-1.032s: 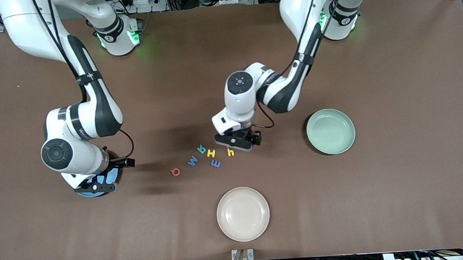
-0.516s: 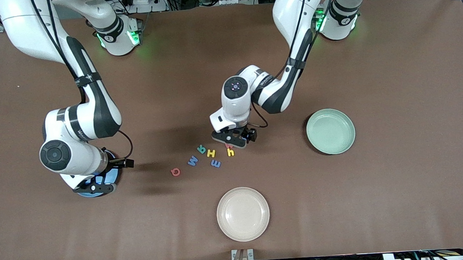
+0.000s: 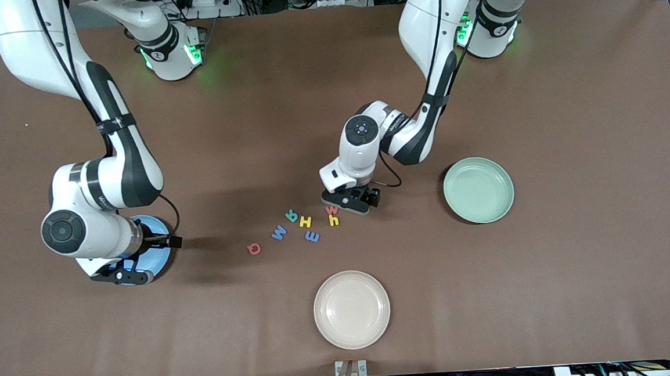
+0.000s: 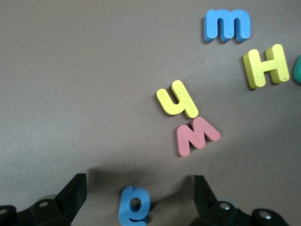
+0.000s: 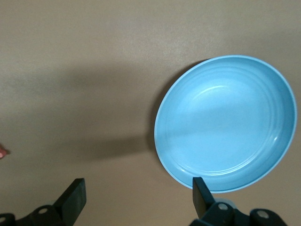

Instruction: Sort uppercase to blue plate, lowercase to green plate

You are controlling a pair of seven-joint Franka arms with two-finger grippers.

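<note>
Foam letters clustered mid-desk (image 3: pixel 579 283), both jaws apart and holding nothing.

Left gripper (image 3: pixel 352 201) low over the blue a (image 4: pixel 134 206), jaws spread to either side of it, not touching; blue a hidden under the gripper in the front view, plain only in the left wrist view. Just beside: red w (image 3: pixel 331 209) touching yellow h (image 3: pixel 334 220); then yellow H (image 3: pixel 305 221), teal R (image 3: pixel 292 215), rounded blue m (image 3: pixel 313 236), angular blue M (image 3: pixel 279 232), and red Q (image 3: pixel 254 249) apart toward the right arm's end. Green plate (image 3: pixel 478 189) bare, toward the left arm's end. Cream plate (image 3: pixel 351 309) nearer the camera. Right gripper (image 3: pixel 120 276) over the rim of the blue plate (image 5: pixel 225 122); plate half masked by the arm from the front, seen whole and bare in the right wrist view.
</note>
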